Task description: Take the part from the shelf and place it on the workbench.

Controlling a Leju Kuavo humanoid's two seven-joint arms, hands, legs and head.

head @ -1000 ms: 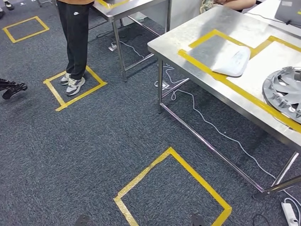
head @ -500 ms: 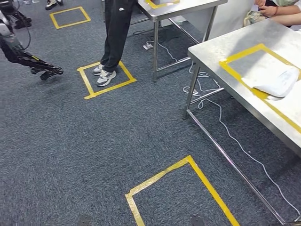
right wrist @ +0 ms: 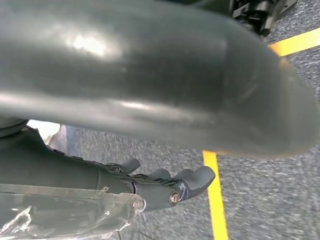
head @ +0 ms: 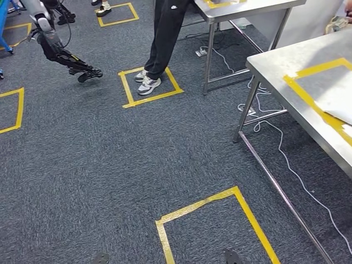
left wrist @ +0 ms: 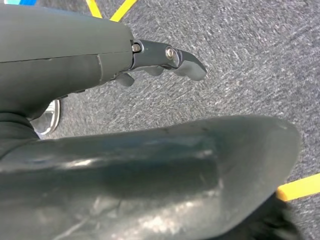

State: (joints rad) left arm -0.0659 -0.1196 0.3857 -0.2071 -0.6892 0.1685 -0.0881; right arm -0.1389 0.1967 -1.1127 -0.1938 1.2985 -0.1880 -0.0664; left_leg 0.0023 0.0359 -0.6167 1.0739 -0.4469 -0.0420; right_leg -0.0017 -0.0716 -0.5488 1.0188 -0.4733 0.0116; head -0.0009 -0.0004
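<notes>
workbench (head: 290, 60) w/ yellow tape, both hands empty.

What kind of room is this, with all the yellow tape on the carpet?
It looks like a robot test or training lab, not a working factory. Yellow tape squares mark standing spots on the grey carpet, steel workbenches carry taped zones, and another robot's arm reaches in nearby.

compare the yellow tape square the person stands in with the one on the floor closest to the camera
The far tape square has a person's shoes inside it; the near tape square holds only bare carpet. The far one shows all its sides, while the near one runs off the picture's lower edge. The near one looks larger. Both are yellow tape outlines on the same dark carpet.
</notes>
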